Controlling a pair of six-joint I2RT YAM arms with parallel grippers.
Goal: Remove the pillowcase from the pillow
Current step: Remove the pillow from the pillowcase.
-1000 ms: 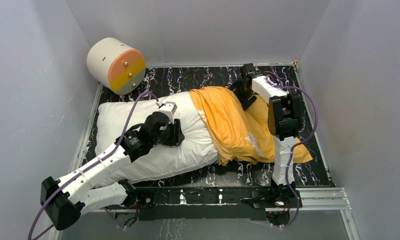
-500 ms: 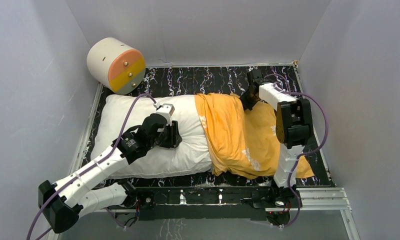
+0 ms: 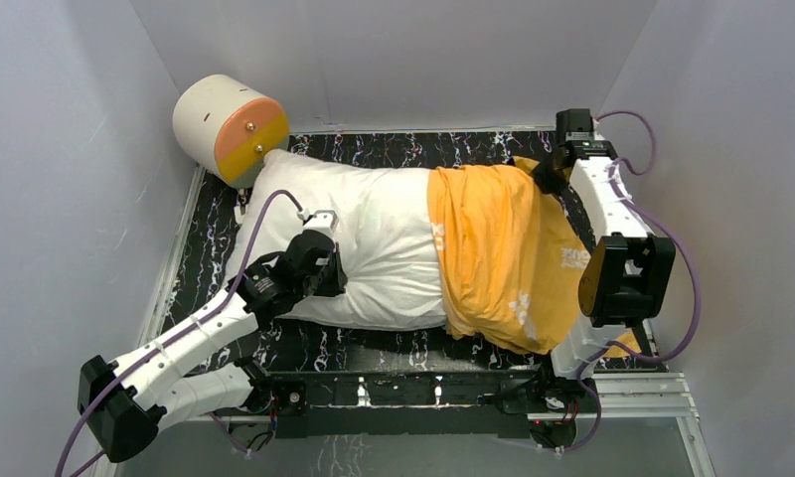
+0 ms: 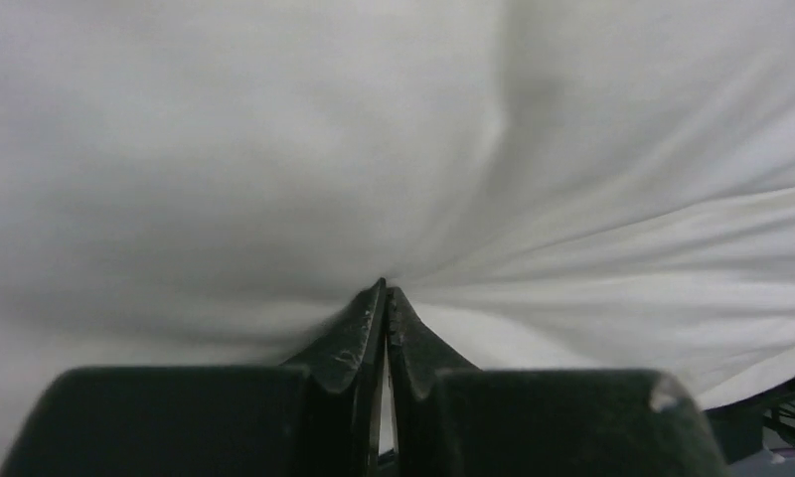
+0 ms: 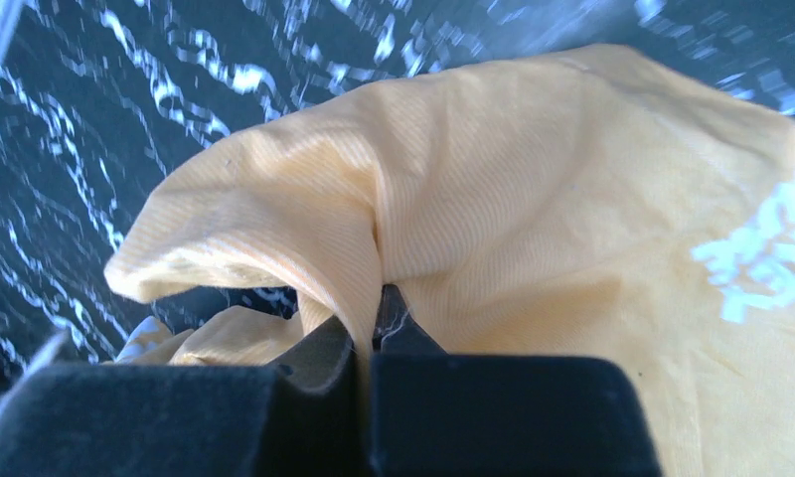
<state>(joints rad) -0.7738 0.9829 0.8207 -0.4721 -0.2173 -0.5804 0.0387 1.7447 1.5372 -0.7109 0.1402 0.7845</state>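
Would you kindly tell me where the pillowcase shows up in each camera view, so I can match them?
Top external: the pillowcase covers the right part of the pillow, orange-yellow face up.
Left wrist: not in it; only white pillow.
Right wrist: fills centre and right.
Shared landmark: the right gripper pinching its edge, in top and right wrist views.

Robot test cell in a laboratory.
We identify it by the black marbled table (image 3: 374, 154): plain white panels (image 3: 423, 60) enclose it on three sides, and an aluminium rail (image 3: 632, 390) runs along its near edge, where two cabled robot arms (image 3: 190, 333) are mounted.
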